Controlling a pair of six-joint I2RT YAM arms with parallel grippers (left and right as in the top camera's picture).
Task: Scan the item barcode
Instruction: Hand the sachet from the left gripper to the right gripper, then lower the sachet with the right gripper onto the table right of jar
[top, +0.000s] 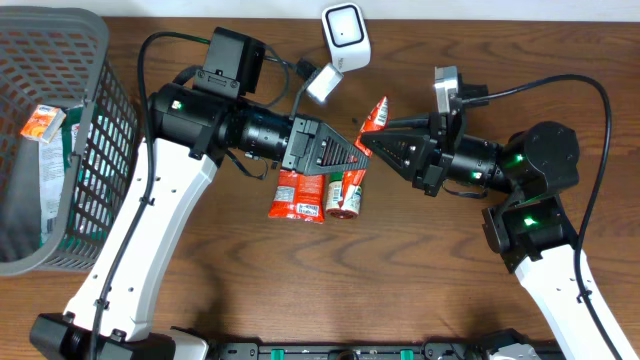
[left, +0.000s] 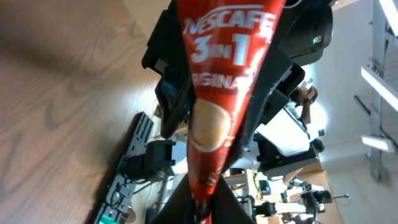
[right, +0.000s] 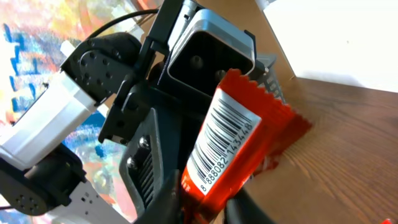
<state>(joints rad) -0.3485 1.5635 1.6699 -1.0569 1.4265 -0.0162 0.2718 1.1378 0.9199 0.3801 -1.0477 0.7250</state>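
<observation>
- While the red coffee sachet (top: 376, 118) was lifted off the table (top: 300, 290) at the centre of the overhead frame, the two arms met nose to nose around its middle.
- The left gripper (top: 358, 150) had its jaws pressed together on that part; the left wrist view showed the sachet rising out of the pinch at the bottom of the frame.
- The right gripper (top: 372, 152) had its jaws drawn in close about the same part, but whether they actually pressed the foil I could not tell.
- The barcode (right: 222, 146) was plain in the right wrist view, printed on a white panel and turned toward that camera.
- The white scanner (top: 346, 36) stood at the upper centre of the overhead frame, near the sachet's top corner but apart from it.
- Picking the item up looked done; by my reading, turning the barcode toward the scanner and getting the read were left, and the moment resembled a handover between the arms.
- One more red packet and a small jar lay on the wood just below the grippers, and a grey basket (top: 100, 120) with some items in it sat at the left edge.
</observation>
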